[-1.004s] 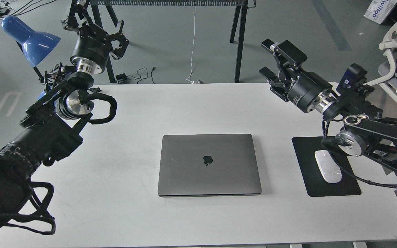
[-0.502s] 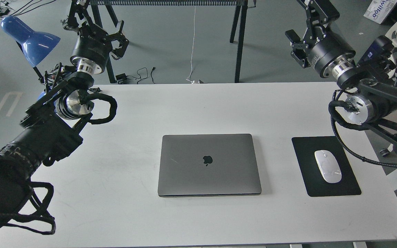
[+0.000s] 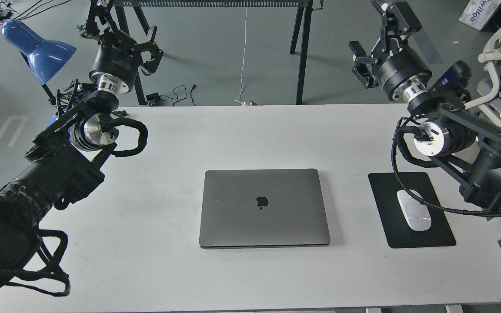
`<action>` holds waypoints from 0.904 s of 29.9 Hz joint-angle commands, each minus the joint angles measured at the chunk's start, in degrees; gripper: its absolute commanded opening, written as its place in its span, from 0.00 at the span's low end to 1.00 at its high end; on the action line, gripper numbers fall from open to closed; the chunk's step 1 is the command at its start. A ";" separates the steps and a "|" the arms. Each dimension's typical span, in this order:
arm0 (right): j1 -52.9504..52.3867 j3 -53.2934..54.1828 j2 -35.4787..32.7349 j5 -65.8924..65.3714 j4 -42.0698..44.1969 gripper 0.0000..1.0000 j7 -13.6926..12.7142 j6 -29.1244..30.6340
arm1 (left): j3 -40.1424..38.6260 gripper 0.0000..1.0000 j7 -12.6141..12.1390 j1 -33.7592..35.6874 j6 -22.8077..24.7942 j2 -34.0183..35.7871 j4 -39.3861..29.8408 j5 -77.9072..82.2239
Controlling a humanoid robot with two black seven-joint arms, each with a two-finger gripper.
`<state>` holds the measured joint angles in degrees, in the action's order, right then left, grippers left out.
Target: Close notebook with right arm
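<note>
The notebook is a slim grey laptop lying flat in the middle of the white table, lid down, with the dark apple logo facing up. My right arm comes in from the right, and its gripper is raised above the table's far right edge, well away from the notebook, with its fingers spread and empty. My left gripper is held high at the far left beside the blue lamp, with its fingers apart and empty.
A black mouse pad with a white mouse lies right of the notebook, partly under my right arm's cable. A blue lamp stands at the back left. Black trestle legs stand behind the table. A white chair is at the far right.
My right gripper stayed high and moved farther back, then shifted slightly left. The arm's cable now hangs over the mouse pad. Notebook and left arm unchanged.
</note>
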<state>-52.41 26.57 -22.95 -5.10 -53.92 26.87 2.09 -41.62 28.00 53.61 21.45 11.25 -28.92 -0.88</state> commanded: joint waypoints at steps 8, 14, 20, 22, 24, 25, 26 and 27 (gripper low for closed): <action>3.10 3.58 1.95 -0.09 1.18 0.99 0.55 1.95 | 0.05 1.00 0.00 0.00 -0.01 0.00 0.00 0.00; 3.01 3.66 1.95 -0.09 1.18 0.99 0.55 1.78 | 0.05 1.00 0.00 0.00 0.08 0.00 0.00 0.00; 2.84 3.75 1.95 -0.17 1.18 0.99 0.55 1.51 | 0.05 1.00 0.00 0.00 -0.01 0.00 0.00 0.00; 2.75 3.75 1.95 -0.17 1.18 0.99 0.55 1.51 | 0.05 1.00 0.00 0.00 -0.01 0.00 0.00 0.00; 2.49 3.66 1.95 -0.17 1.27 0.99 0.46 1.16 | 0.05 1.00 0.00 0.00 -0.01 0.00 0.00 0.00; 2.31 3.58 1.95 -0.26 1.27 0.99 0.38 1.07 | 0.05 1.00 0.00 0.00 -0.01 0.00 0.00 0.00; 2.05 3.49 1.95 -0.26 1.27 0.99 0.29 1.07 | 0.05 1.00 0.00 0.00 -0.01 0.00 0.00 0.00; 1.70 3.31 1.95 -0.35 1.36 0.99 0.20 1.07 | 0.05 1.00 0.00 0.00 -0.01 0.00 0.00 0.00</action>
<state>-50.06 30.26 -21.01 -5.32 -52.67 27.36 3.27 -41.57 28.00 53.61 21.45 11.25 -28.92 -0.88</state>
